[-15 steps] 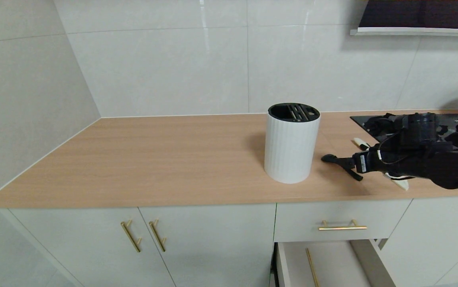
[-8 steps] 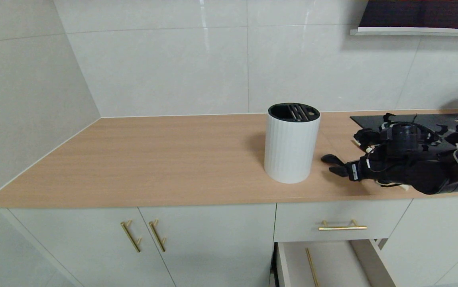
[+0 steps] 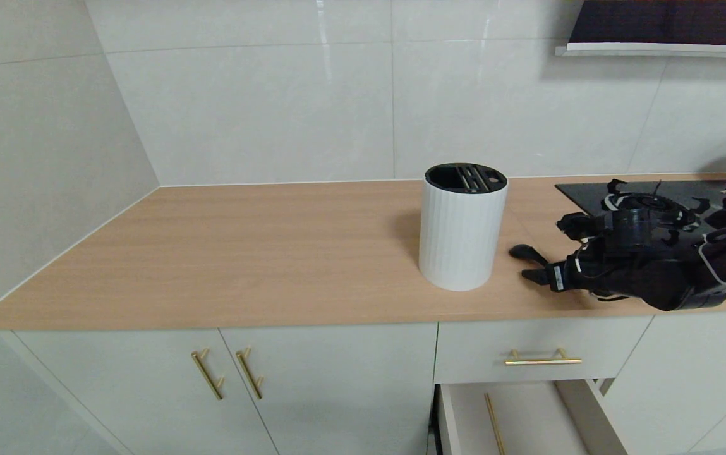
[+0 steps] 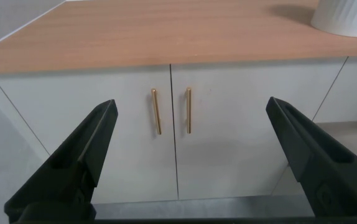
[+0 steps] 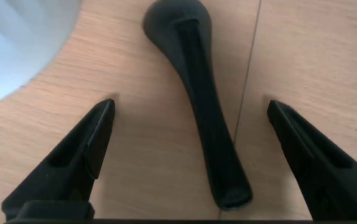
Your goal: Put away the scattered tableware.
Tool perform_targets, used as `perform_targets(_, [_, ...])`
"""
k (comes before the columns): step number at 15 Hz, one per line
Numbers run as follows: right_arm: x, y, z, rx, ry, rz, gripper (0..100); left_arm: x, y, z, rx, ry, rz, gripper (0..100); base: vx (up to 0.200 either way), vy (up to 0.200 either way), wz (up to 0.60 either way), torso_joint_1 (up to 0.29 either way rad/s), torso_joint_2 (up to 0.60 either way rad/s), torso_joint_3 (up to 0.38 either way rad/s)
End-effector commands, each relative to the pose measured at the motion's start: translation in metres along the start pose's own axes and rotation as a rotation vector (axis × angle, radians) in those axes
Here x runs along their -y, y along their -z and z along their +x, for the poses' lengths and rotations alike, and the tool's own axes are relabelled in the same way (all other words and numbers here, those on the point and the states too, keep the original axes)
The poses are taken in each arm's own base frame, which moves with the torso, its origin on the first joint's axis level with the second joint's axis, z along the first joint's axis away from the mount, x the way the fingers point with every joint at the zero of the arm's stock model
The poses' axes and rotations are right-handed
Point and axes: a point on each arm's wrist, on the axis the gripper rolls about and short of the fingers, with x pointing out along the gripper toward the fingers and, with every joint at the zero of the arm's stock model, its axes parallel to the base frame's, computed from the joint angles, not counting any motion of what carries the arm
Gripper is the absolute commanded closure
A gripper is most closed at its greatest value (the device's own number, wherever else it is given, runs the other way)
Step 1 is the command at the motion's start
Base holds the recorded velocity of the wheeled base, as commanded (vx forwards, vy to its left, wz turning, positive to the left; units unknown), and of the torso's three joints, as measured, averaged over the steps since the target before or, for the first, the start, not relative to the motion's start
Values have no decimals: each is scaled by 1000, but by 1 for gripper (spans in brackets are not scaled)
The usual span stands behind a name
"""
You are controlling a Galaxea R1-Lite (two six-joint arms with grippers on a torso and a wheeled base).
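Black long-handled plastic utensil (image 5: 197, 93), possibly a spoon: we find it flat near the wooden counter's (image 3: 274, 253) front edge, beside the white ribbed cylindrical holder (image 3: 462, 234). Right gripper (image 5: 190, 106) wide, straddling it; left gripper (image 4: 191, 104) wide.

Tiled kitchen corner with a wooden counter.
Glossy pale wall tiles (image 3: 261, 107) meet in a corner at the left and catch streaks of light. The wood-grain counter (image 3: 242, 253) tops white cabinet doors (image 3: 148, 392) with brass handles (image 3: 208, 375). Further right, a shut drawer (image 3: 476, 351) sits above an open drawer (image 3: 527, 417). A black hob (image 3: 580, 193) is set into the counter at the right, under a dark hood (image 3: 666, 28).
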Motion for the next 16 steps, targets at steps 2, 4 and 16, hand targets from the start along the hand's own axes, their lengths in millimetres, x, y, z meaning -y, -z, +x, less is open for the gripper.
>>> perform_targets(2, [1, 3, 4, -8, 0, 3, 100, 0, 0, 0, 0, 1, 0, 0, 0, 0, 0, 0, 0, 0])
perform_targets(4, [2, 3, 7, -8, 0, 3, 100, 0, 0, 0, -1, 1, 0, 0, 0, 0, 0, 0, 0, 0])
perform_targets(16, [-16, -23, -132, 5, 71, 130, 100, 0, 0, 0, -1, 1, 0, 0, 0, 0, 0, 0, 0, 0])
